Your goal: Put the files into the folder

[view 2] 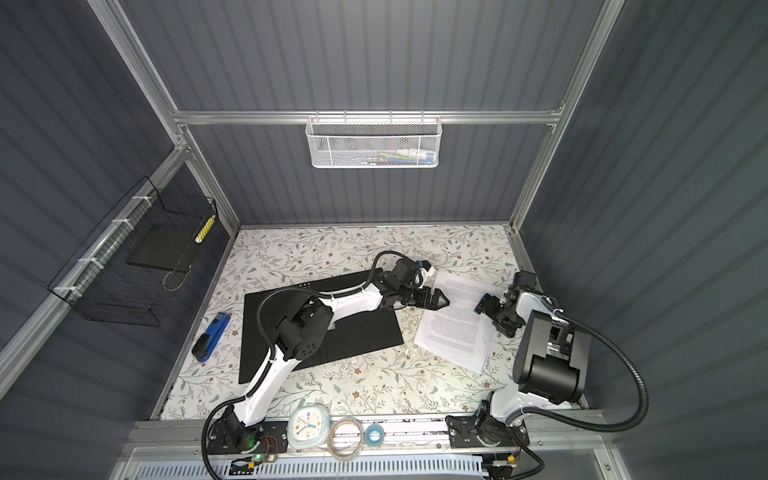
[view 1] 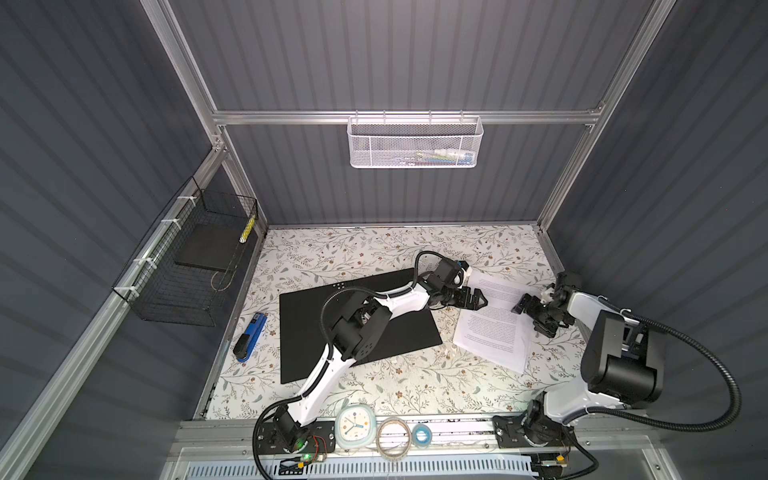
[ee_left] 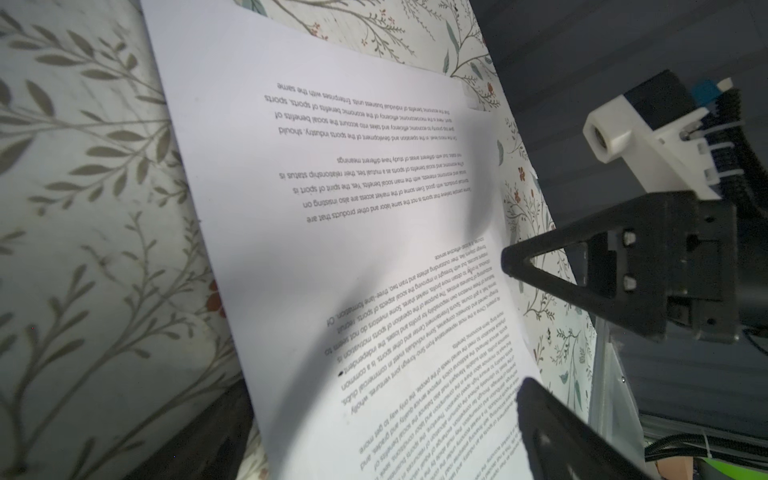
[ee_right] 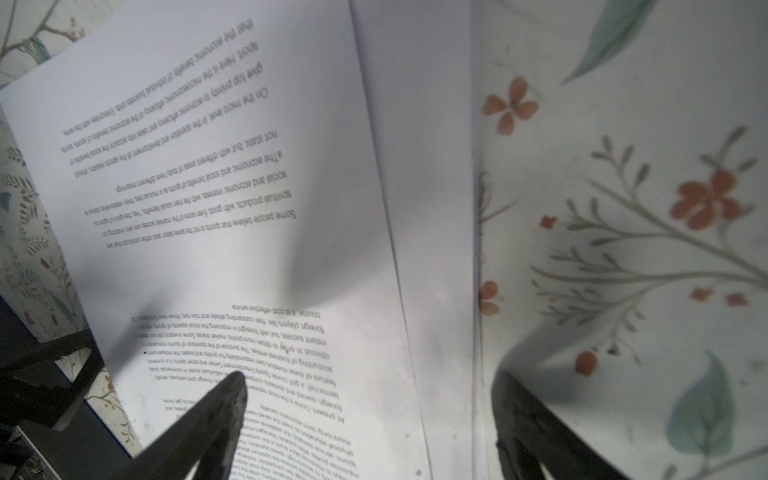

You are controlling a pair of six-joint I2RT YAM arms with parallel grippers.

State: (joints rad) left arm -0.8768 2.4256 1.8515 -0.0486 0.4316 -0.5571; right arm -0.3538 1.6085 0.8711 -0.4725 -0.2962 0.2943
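Note:
The folder (view 1: 299, 332) (view 2: 374, 332) lies open and flat on the left half of the table, black inside up, partly under my left arm. The files (view 1: 494, 332) (view 2: 453, 332) (ee_left: 353, 249) (ee_right: 232, 249), white printed sheets, lie to its right on the floral table. My left gripper (view 1: 482, 300) (view 2: 444, 300) (ee_left: 382, 419) is open and low over the sheets' left edge. At their right edge my right gripper (view 1: 530, 320) (view 2: 492, 319) (ee_right: 374, 415) is open. One of its fingers is over the print and the other over the table. Neither holds anything.
A blue-black stapler (view 1: 250, 336) (view 2: 212, 336) lies left of the folder. A clock (view 1: 353, 426) and tape rolls (view 1: 392, 438) sit on the front rail. A black wire basket (view 1: 187, 266) hangs on the left wall and a white mesh basket (view 1: 415, 143) on the back wall.

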